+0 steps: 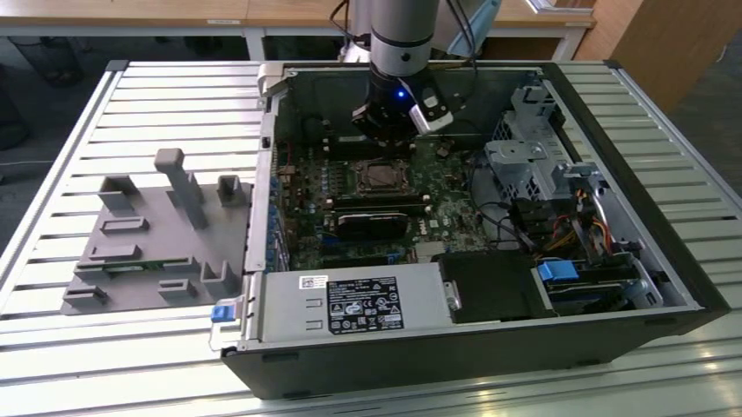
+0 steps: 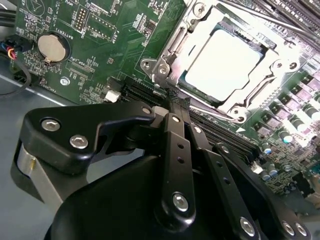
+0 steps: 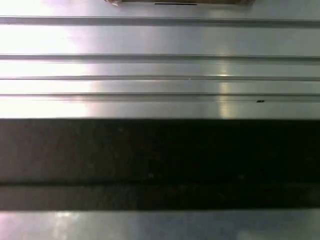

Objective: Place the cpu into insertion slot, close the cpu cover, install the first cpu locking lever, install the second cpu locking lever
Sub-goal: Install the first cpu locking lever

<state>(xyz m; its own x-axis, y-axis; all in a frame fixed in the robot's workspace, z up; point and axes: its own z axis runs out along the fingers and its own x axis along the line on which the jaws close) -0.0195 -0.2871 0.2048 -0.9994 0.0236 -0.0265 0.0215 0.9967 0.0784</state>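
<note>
Inside the open computer case (image 1: pixel 603 148) my gripper (image 1: pixel 387 139) hangs low over the green board, just behind the insertion slot (image 1: pixel 380 176). In the second wrist view the cpu (image 2: pixel 225 60) lies flat in the slot, its dull silver top showing through the window of the cpu cover (image 2: pixel 172 50), which lies down over it. My gripper (image 2: pixel 172 102) is shut, its black fingers (image 2: pixel 176 130) pressed together with nothing visible between them. The tips sit at the corner of the socket frame. A thin metal locking lever (image 2: pixel 215 114) runs along the socket's near edge.
A grey plastic fixture (image 1: pixel 151 234) stands on the slatted aluminium table (image 1: pixel 69 130) at the exterior view's left. The case holds memory modules (image 1: pixel 377 204), a power supply (image 1: pixel 347 304) and a drive cage (image 1: pixel 533 165). A coin battery (image 2: pixel 52 46) sits on the board.
</note>
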